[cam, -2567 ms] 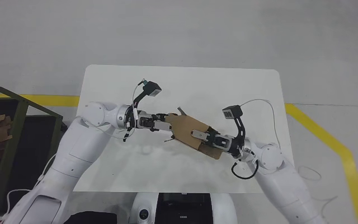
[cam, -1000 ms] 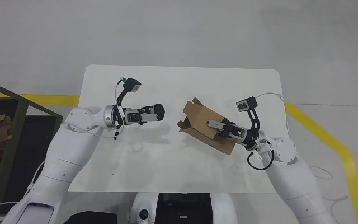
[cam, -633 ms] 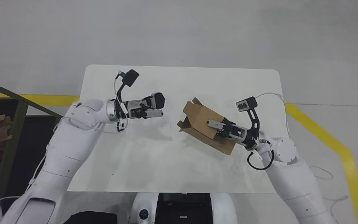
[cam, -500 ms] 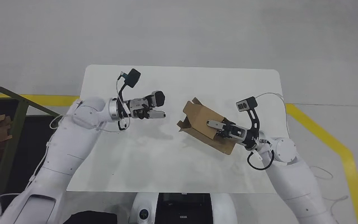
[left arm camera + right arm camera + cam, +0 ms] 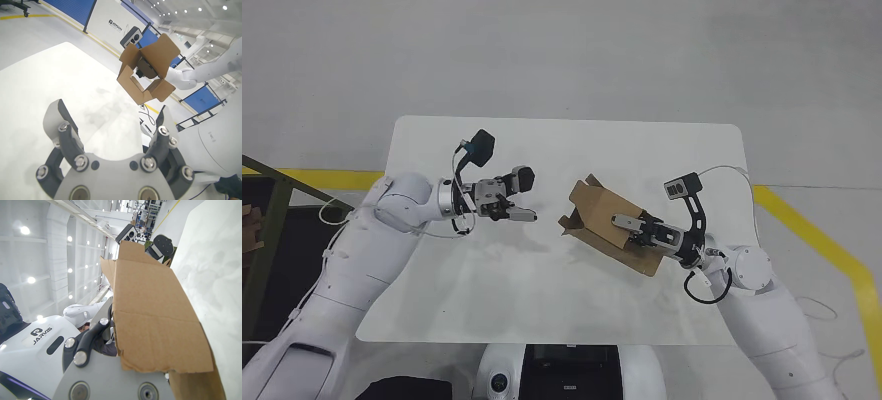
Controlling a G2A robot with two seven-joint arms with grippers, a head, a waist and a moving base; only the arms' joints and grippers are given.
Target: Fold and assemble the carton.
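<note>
A brown cardboard carton (image 5: 600,222) is held tilted above the white table (image 5: 442,290), right of centre, with several flaps sticking out at its open end. My right gripper (image 5: 630,224) is shut on one carton wall (image 5: 151,313); one of its fingers (image 5: 103,311) lies against the cardboard and the other is hidden behind it. My left gripper (image 5: 522,206) hangs open and empty over the table to the left of the carton, a clear gap away. Its fingers (image 5: 56,111) point toward the carton's open end (image 5: 149,64).
A dark green frame (image 5: 272,200) stands off the table's left side. A yellow line (image 5: 817,235) runs on the floor to the right. The table's near half (image 5: 542,310) is bare white surface.
The left gripper let go of the carton, drew back to the left and turned at the wrist. The right arm carried the carton to the right and has held still for the last second.
</note>
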